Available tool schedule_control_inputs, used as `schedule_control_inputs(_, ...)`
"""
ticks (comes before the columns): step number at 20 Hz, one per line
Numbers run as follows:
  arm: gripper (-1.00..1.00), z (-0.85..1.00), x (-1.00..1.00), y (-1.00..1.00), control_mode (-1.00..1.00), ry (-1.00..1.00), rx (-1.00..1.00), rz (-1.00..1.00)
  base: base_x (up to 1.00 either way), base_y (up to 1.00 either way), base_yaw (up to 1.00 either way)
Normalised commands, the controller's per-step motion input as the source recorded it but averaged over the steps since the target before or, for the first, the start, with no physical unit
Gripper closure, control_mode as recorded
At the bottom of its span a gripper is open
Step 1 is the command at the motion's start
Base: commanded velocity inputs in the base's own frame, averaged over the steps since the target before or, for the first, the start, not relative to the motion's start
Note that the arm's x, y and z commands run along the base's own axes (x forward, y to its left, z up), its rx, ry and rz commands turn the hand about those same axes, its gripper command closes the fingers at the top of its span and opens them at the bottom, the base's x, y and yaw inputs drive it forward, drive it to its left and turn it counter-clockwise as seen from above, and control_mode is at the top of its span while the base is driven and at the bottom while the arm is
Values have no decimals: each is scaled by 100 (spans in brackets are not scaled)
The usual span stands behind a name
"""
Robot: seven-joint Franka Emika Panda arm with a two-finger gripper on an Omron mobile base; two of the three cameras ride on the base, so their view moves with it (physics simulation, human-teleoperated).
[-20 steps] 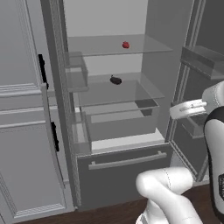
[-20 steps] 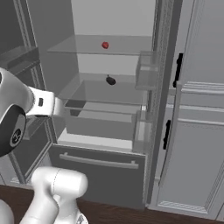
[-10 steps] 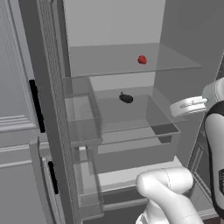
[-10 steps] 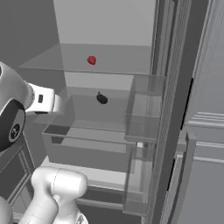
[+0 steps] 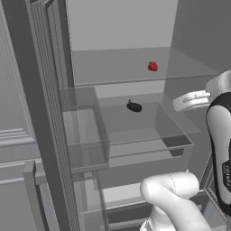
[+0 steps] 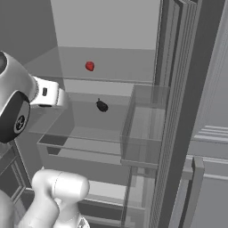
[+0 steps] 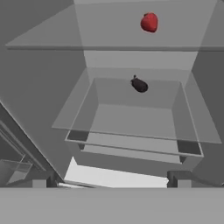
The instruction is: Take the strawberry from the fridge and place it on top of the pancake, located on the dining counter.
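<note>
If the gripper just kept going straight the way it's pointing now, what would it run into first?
Probably the clear glass bin on the fridge's middle level, where the dark vegetable lies. The strawberry sits higher, on the shelf above, off that line. Depth is hard to judge.

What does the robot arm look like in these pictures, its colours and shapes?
The arm is glossy white, built of rounded tubular segments, with black bands at the joints. A small dark mark sits on the white wrist link. The hand's finger tips are small, dark and blocky. No loose cables are visible.
</note>
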Motion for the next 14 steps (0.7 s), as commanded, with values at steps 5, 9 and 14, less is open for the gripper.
schedule_control_inputs(5, -100, 68, 27, -1, -100, 7, -1, 0, 0, 0, 0)
schedule_control_inputs(9, -100, 3, 60, 0, -100, -10, 0, 0, 0, 0, 0)
schedule_control_inputs(14, -100, 0, 63, -3, -100, -15, 0, 0, 0, 0, 0)
